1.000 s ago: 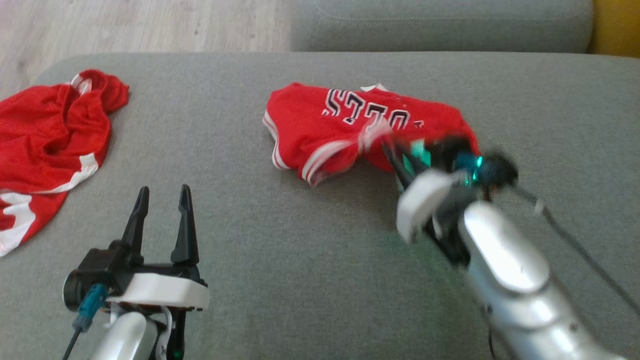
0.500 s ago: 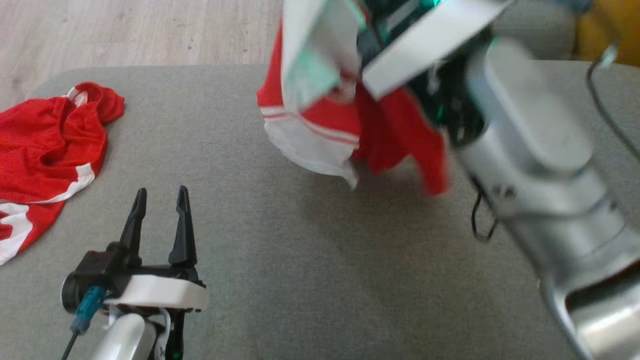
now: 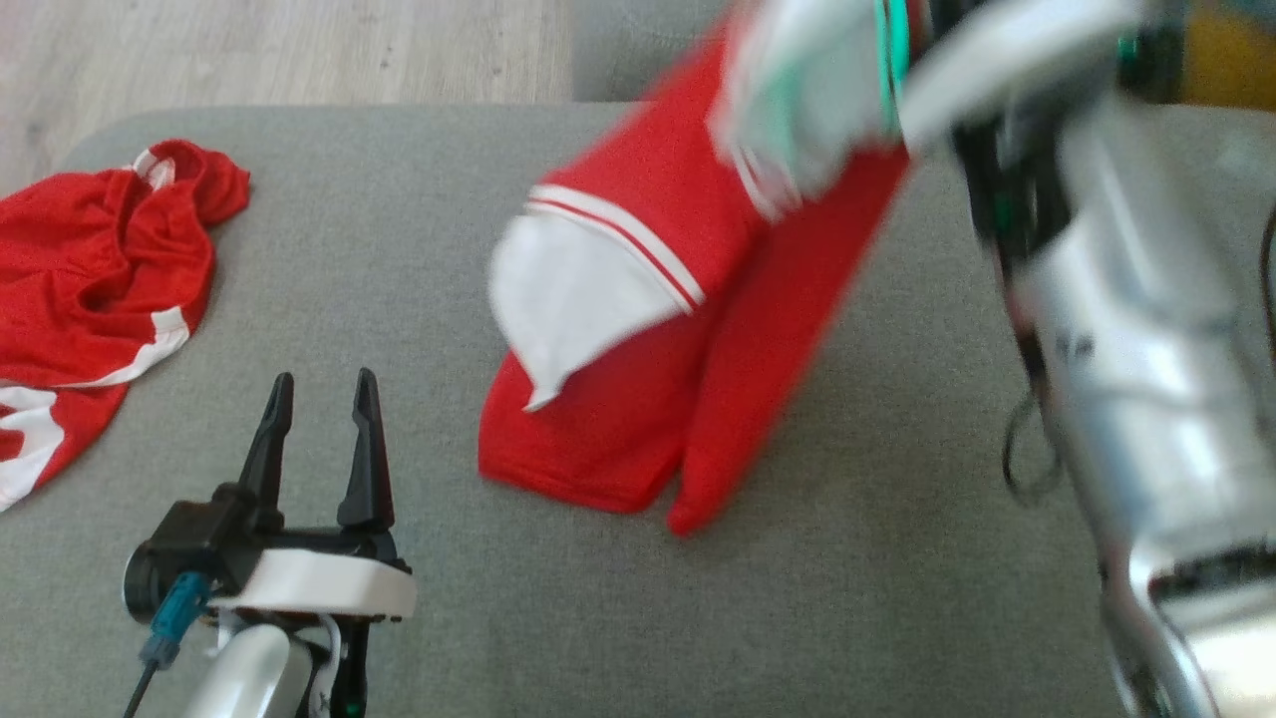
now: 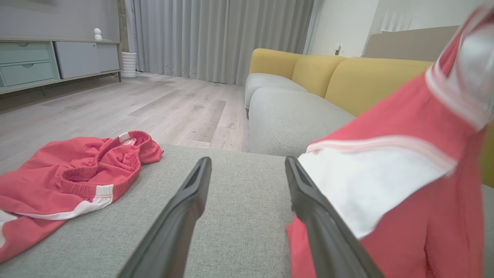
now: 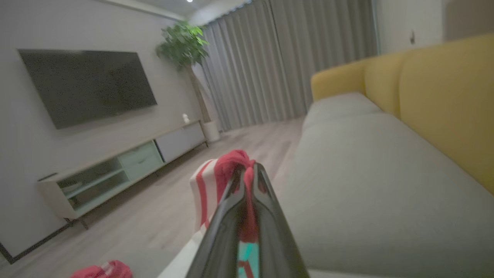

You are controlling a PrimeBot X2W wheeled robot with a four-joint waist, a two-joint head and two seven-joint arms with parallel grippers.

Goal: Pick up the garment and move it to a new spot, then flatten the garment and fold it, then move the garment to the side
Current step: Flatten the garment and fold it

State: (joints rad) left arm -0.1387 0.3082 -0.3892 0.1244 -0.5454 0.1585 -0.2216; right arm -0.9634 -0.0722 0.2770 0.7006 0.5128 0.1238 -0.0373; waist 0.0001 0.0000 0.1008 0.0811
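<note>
The garment, a red jersey with white trim, hangs off the seat, bunched at its top in the right gripper. That gripper's fingers are pressed together on a fold of red cloth. The jersey slants down from there, a white panel turned outward, and its lower end reaches the grey seat near the middle; whether it rests there or just brushes it I cannot tell through the blur.

The left gripper sits low at the near left, fingers spread, holding nothing, well apart from the jersey.

So I'd say the pick-up is done and the carry to a new spot is under way. Setting it down, flattening, folding and moving it aside are all left to do.

The seat is a broad pad of grey woven fabric — plain and flat, with plenty of room. At its far left edge lies a crumpled pair of red shorts. Beyond are a yellow sofa with grey cushions, pale wood floor, grey curtains, a low cabinet, a dark TV and a plant.
</note>
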